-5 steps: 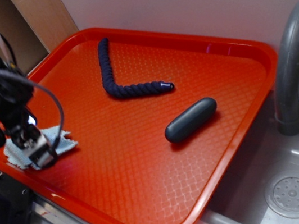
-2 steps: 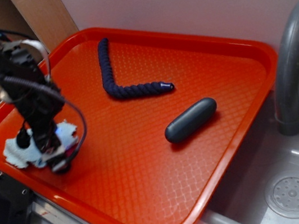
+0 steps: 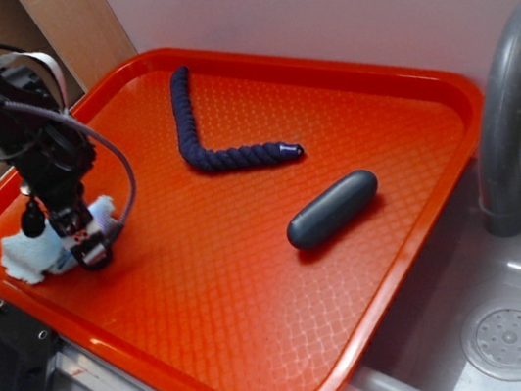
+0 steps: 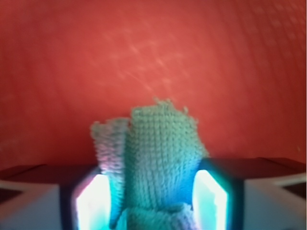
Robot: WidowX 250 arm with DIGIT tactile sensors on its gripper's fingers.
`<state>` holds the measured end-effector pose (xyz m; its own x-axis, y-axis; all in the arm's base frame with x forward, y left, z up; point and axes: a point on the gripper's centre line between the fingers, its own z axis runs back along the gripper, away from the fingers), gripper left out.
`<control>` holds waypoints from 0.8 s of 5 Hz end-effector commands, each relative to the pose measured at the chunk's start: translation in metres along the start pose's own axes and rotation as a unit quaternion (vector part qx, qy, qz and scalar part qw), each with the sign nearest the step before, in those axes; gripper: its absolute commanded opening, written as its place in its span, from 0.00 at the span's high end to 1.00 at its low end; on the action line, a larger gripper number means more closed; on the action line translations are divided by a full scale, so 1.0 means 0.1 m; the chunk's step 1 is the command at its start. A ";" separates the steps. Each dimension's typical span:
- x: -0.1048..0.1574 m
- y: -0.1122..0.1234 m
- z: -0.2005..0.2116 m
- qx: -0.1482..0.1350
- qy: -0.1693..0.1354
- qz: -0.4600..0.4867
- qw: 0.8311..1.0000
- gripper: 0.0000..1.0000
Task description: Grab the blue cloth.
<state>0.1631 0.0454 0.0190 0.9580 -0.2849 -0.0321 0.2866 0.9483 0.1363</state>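
Note:
The blue cloth (image 3: 30, 254) is a small pale woven rag, bunched up at the left corner of the red tray (image 3: 258, 305). My gripper (image 3: 85, 243) stands over its right part, fingers down into it. In the wrist view the cloth (image 4: 156, 158) is folded and squeezed between my two lit fingers (image 4: 91, 201), and its frayed top sticks out ahead of them over the red tray floor (image 4: 153, 57). The gripper (image 4: 151, 201) is shut on the cloth.
A dark navy braided rope (image 3: 208, 144) lies bent at the tray's back. A dark grey capsule-shaped object (image 3: 332, 209) lies mid-tray. A grey faucet (image 3: 509, 106) and a sink with its drain (image 3: 512, 342) are at the right. A wall stands behind.
My gripper has come down onto the cloth, closed on it and shifted a little back-left. The flat cloth is now bunched up and drawn between the fingers.

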 end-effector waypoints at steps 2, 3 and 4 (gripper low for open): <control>-0.05 0.08 0.04 0.005 -0.009 0.025 1.000 1.00; 0.05 -0.02 0.56 0.009 -0.050 0.057 0.997 1.00; 0.27 -0.26 1.12 -0.011 -0.087 0.105 0.991 1.00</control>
<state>0.1779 -0.0049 0.1199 0.9866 -0.0970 0.1314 0.0844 0.9916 0.0978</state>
